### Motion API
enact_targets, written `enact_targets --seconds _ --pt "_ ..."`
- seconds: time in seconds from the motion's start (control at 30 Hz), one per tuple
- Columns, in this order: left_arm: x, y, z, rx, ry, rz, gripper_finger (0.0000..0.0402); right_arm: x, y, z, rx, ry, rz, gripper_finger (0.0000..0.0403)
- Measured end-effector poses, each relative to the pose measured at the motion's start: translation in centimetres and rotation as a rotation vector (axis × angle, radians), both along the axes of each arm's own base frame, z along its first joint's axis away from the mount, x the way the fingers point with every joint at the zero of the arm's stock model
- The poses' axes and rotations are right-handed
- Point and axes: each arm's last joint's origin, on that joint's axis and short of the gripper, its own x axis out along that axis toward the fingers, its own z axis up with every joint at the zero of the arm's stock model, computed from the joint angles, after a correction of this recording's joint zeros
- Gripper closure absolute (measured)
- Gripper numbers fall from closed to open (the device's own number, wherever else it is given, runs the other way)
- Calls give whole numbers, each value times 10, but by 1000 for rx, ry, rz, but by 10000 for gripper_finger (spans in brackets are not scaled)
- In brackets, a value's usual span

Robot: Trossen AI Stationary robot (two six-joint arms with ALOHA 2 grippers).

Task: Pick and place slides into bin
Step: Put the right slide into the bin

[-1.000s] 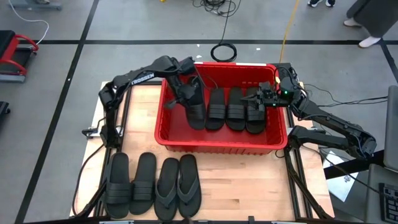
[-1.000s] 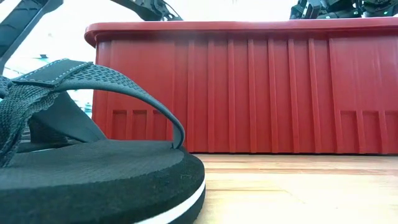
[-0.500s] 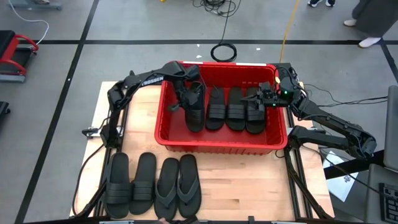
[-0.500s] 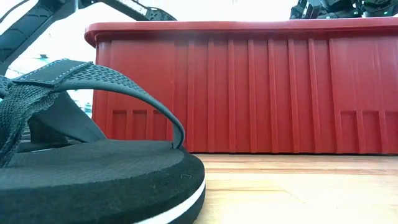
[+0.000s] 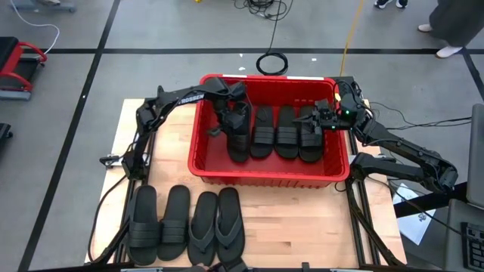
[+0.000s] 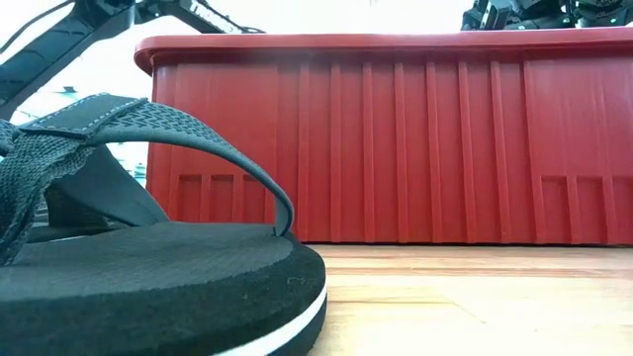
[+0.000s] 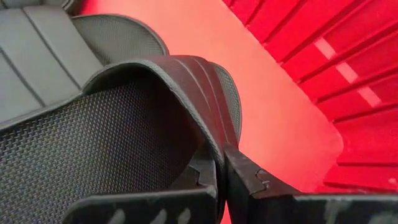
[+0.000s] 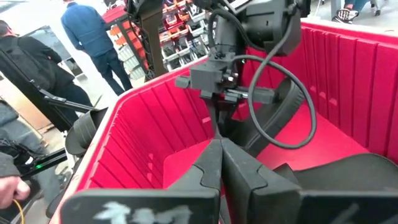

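The red bin point(image 5: 208, 155) stands at the table's far middle. Three black slides point(image 5: 287, 132) lie side by side on its floor. My left gripper point(image 5: 231, 113) reaches down into the bin's left part, shut on a fourth slide point(image 5: 239, 140) that sits beside them. In the left wrist view its ribbed strap point(image 7: 186, 81) arches just ahead of the gripper point(image 7: 222, 177). My right gripper point(image 5: 314, 119) hovers shut over the bin's right part, touching nothing. Two slides point(image 5: 159, 223) and two flip-flops point(image 5: 217, 227) lie near the table's front edge. My left gripper pinches the edge of the slide's ribbed strap point(image 7: 217, 146) between its two fingers point(image 7: 249, 180). The fingers come slanting down from above and the bin's left side. The slide lies lengthwise inside the bin; whether its sole rests on the floor, I cannot tell.
The bin's ribbed wall point(image 6: 396, 148) fills the low view, with a flip-flop point(image 6: 148, 257) close in front. People point(image 8: 93, 43) stand in the room beyond the table. Bare wood lies between the bin and the front row of sandals.
My left gripper has sunk into the bin with the slide, still shut on its strap. The slide has come down from a raised, tilted hang to lie low beside the three others. My right gripper has kept still.
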Motion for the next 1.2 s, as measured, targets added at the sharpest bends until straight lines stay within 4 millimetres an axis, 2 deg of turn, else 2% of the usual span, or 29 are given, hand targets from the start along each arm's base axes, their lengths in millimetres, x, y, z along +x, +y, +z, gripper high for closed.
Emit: enact_targets --seconds 0.27,0.7,0.9,1.2 --pt "-2 4 -19 -65 79 5 401 0 0 0 12 -1 -1 403" --pt "-5 24 -20 -3 -8 24 401 0 0 0 14 -1 -2 403" --pt "-2 26 -29 -11 1 27 401 0 0 0 30 -3 -4 403" --pt "1 27 -31 17 22 59 394 0 0 0 30 -3 -4 403"
